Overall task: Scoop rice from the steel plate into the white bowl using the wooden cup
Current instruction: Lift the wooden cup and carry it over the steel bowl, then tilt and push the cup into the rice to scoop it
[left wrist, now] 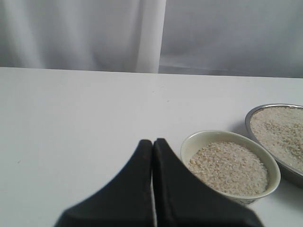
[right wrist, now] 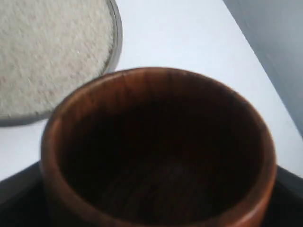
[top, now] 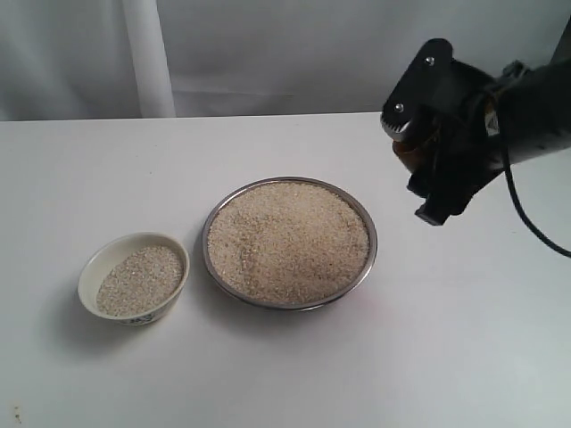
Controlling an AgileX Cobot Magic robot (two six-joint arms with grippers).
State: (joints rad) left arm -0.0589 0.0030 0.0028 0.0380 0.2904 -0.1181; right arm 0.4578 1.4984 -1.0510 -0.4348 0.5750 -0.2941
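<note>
The steel plate sits mid-table, heaped with rice; its rim also shows in the left wrist view and the right wrist view. Left of it stands the white bowl, partly filled with rice. My right gripper hangs above the table to the right of the plate, shut on the wooden cup, whose dark inside looks empty. My left gripper is shut, empty, well above the table, short of the bowl; it is out of the exterior view.
A white table carries everything. A pale curtain hangs behind the far edge. A black cable trails from the right arm over the table's right side.
</note>
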